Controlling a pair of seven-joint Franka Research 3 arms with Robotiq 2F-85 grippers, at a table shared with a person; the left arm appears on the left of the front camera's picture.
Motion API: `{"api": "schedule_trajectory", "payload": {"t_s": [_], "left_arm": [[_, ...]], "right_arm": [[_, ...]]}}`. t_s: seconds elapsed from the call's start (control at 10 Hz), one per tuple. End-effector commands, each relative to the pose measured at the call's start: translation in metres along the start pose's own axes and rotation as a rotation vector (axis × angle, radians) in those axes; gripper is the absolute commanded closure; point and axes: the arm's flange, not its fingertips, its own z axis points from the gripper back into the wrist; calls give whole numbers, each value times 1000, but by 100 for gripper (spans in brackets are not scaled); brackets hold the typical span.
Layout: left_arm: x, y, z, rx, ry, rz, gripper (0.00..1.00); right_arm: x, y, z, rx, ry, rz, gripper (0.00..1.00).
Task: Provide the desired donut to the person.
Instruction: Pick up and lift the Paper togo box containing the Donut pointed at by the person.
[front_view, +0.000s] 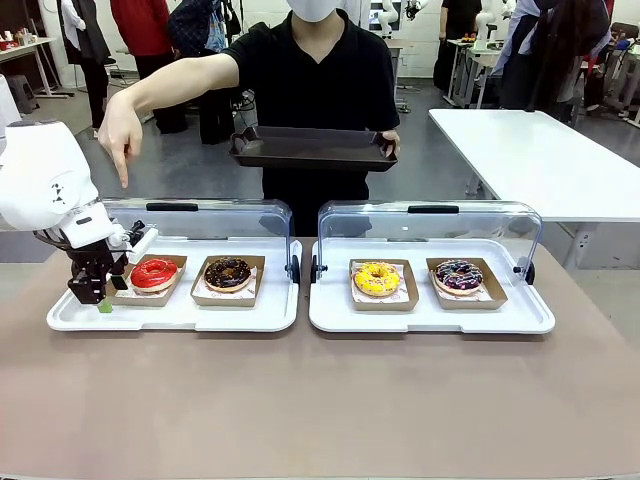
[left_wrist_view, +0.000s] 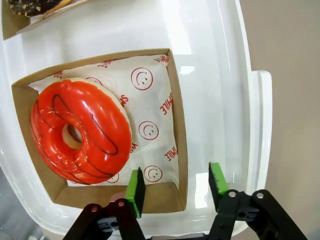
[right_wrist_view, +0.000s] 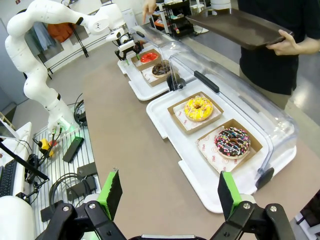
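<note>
The left gripper (left_wrist_view: 176, 189) is hanging partly open over the near corner of the red donut's cardboard box (left_wrist_view: 178, 125), gripping nothing. In the left wrist view its two green fingers (left_wrist_view: 135, 192) are straddling the box's side wall, one over the smiley-printed paper inside and the other over the bare white tray (left_wrist_view: 227, 100) outside; whether either pad is touching the wall cannot be told. The red donut (left_wrist_view: 80, 131) is lying in that box, just beside the inner finger and apart from it. In the front view this box is sitting at the left end of the left tray, with a chocolate donut (front_view: 228, 272) in its own box next to it. The right gripper (right_wrist_view: 170, 192) is gaping open and empty, hovering well above the table (right_wrist_view: 125, 150). On the second white tray (front_view: 430, 320) a yellow donut (front_view: 377, 278) and a dark sprinkled donut (front_view: 458, 275) are resting. The person (front_view: 320, 80) is standing at the far side, pointing one hand (front_view: 120, 135) down toward the red donut's end and holding a dark tray (front_view: 312, 148) with the other.
</note>
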Motion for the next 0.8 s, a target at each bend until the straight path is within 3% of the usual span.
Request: {"api": "schedule_trajectory", "payload": {"t_s": [0.0, 0.1, 0.2, 0.3, 0.7], "left_arm": [[-3, 3, -1, 9, 6, -16, 100], [-3, 4, -1, 8, 7, -18, 100], [-4, 3, -2, 8, 7, -20, 92], [-4, 3, -2, 7, 7, -20, 100], [-5, 3, -2, -5, 8, -33, 100]], "right_arm": [[1, -1, 0, 6, -22, 6, 0], [1, -1, 0, 6, -22, 6, 0], [1, -1, 0, 6, -22, 6, 0], [1, -1, 0, 6, -22, 6, 0], [1, -1, 0, 6, -22, 6, 0]]}}
